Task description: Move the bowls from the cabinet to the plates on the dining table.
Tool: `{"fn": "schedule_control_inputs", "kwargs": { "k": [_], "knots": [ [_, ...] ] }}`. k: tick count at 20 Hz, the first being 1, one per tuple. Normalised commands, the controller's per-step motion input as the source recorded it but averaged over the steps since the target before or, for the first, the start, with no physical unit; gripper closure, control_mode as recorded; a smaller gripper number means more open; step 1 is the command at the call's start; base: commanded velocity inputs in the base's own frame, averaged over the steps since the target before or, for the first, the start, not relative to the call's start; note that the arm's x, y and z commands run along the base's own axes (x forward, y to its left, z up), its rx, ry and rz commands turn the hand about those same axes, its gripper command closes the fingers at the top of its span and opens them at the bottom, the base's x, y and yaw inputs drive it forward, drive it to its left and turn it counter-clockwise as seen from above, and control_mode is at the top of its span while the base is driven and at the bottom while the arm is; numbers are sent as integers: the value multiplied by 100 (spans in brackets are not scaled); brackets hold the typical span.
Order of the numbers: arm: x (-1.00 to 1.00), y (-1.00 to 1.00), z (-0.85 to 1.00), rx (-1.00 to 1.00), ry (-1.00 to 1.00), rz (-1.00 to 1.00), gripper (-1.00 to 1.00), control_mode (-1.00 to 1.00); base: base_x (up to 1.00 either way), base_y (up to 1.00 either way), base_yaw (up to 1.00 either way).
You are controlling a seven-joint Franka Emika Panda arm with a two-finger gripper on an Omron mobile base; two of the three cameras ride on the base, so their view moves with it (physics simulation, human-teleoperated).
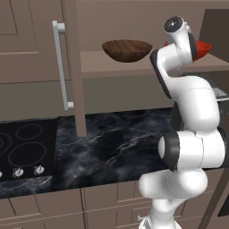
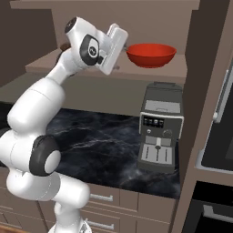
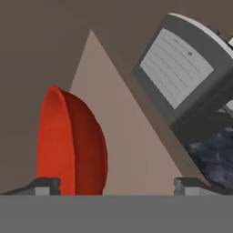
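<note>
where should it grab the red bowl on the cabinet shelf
Probably by the rim. The red bowl sits upright on the shelf, wide and shallow, so its thin near edge suits the open pincer best, coming in from the front, one finger inside and one outside.

Glossy plain red finish on the red bowl; dark wood grain, smooth, on the brown bowl. Matt taupe paint over the cabinet, with a satin silver metal bar handle. Polished black marble with white veins across the counter. Smooth black glass on the cooktop at left. Brushed grey metal and dark plastic on the coffee machine at right.
</note>
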Motion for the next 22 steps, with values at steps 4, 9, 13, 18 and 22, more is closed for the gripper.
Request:
{"fn": "schedule_control_inputs", "kwargs": {
  "k": [4,9,13,18,22],
  "knots": [
    [27,0,-21,5,-17,5,-100,-100,0,0,0],
    [26,0,-19,3,-18,6,-100,-100,0,0,0],
    [35,0,-7,2,-18,5,-100,-100,0,0,0],
    [49,0,0,4,-9,2,-100,-100,0,0,0],
    [51,0,1,2,0,0,-100,-100,0,0,0]
  ]
}}
